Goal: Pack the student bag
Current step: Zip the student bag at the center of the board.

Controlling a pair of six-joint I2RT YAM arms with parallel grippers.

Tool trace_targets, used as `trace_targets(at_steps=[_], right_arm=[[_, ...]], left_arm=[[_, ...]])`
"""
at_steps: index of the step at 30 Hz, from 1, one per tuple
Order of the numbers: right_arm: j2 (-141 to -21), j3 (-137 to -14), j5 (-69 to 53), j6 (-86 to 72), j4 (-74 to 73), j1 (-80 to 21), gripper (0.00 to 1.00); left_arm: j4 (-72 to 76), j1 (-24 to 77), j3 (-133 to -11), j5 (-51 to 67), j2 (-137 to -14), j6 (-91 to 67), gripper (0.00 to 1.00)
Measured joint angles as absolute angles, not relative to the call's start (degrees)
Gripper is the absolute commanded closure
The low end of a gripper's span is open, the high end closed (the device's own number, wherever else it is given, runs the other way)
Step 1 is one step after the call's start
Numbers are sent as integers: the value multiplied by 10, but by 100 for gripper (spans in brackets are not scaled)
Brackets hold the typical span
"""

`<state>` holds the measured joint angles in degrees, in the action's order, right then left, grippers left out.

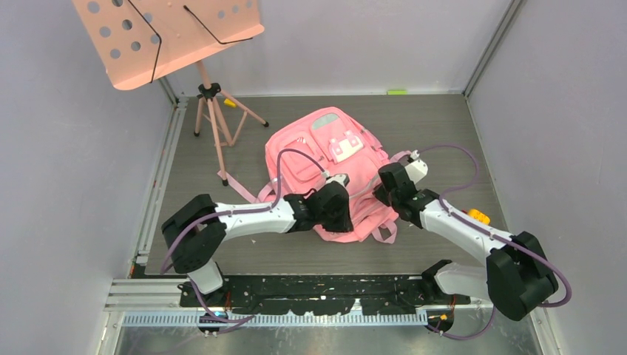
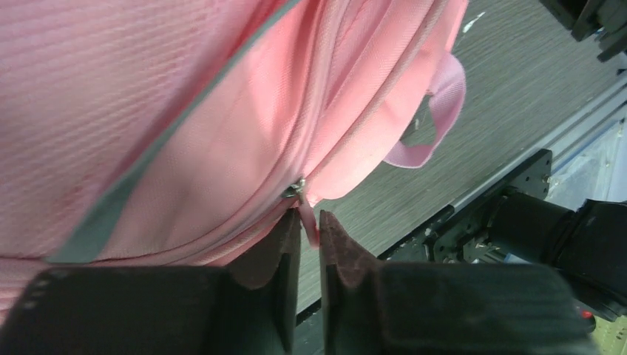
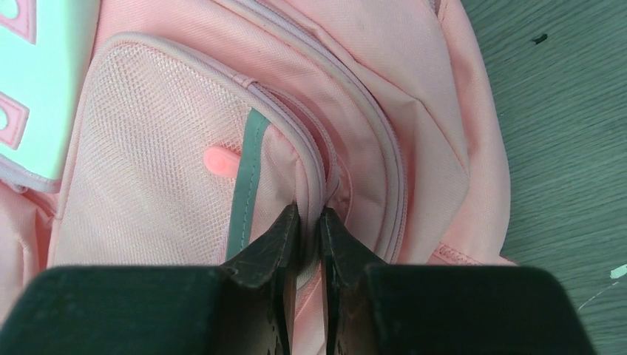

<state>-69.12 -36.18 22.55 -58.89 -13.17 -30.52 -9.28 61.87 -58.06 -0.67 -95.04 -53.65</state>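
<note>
Black padded fingers of the left gripper [image 2: 309, 225] fill the bottom of the left wrist view, standing only a narrow slit apart, with a small pink zip pull tab [image 2: 306, 220] hanging into that slit; whether the pads actually pinch the tab cannot be told. Just above the tab sits the small metal slider [image 2: 293, 191], on a zip line that curves along the near end of the student bag [image 1: 299, 170], a large soft pink fabric backpack. A pink webbing carry loop [image 2: 452, 81] sticks out from the bag over the dark grey wood-grain table [image 1: 444, 126]. The right gripper [image 3: 309, 214] is likewise nearly closed, its two dark fingertips nipping a raised fold of the bag's fabric at the zip seam of a front pocket. Just left of that seam a grey reflective strip [image 3: 248, 177] runs down the pink mesh pocket panel [image 3: 155, 170]. Seen from above, the bag lies flat around the middle of the table, its pale patches [image 1: 344, 146] facing up and its near end between the two arms, the left gripper at its near left side and the right gripper at its right side. A small yellow object [image 1: 479, 215] lies beside the right arm near the table's right edge. A salmon-pink perforated music stand [image 1: 170, 37] on a tripod stands at the far left corner.
</note>
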Motion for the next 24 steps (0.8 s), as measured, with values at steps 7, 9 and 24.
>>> trace_targets(at_steps=[7, 9, 24], right_arm=[[-628, -370, 220, -539, -199, -321, 47], [-606, -380, 212, -518, -238, -324, 44], [-493, -393, 139, -438, -332, -423, 45]], left_arm=[[-90, 631, -581, -9, -918, -509, 41], [-107, 630, -582, -13, -893, -498, 37], [-217, 513, -571, 1, -788, -454, 38]])
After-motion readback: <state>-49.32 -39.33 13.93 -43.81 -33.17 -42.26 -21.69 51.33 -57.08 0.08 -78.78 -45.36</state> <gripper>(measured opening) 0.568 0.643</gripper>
